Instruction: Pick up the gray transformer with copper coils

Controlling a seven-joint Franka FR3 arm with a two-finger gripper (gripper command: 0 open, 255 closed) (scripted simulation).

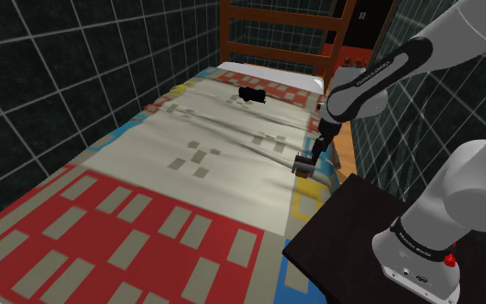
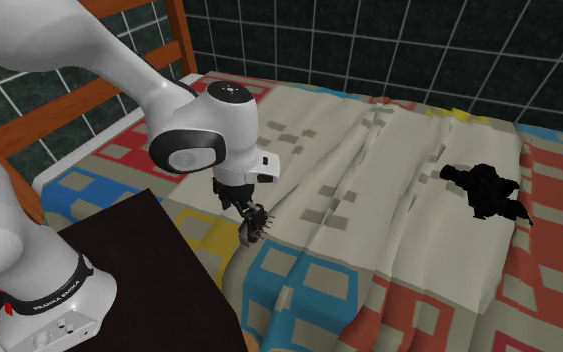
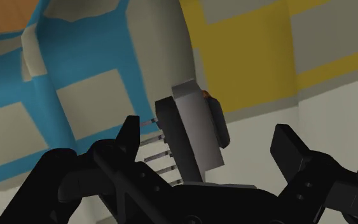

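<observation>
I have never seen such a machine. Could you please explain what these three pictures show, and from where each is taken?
This is a simulated white robot arm on a dark box, its stand, beside a bed. The shoulder view looks down from beside the stand, the second exterior view from another side, the wrist view from a camera on the hand. The bed has a quilt with red, blue and yellow blocks; a black shape I cannot identify lies on it. Near the quilt's edge the black end effector holds its two fingers apart around a small gray transformer with metal pins. One finger does not touch it, so it is not clasped.
</observation>
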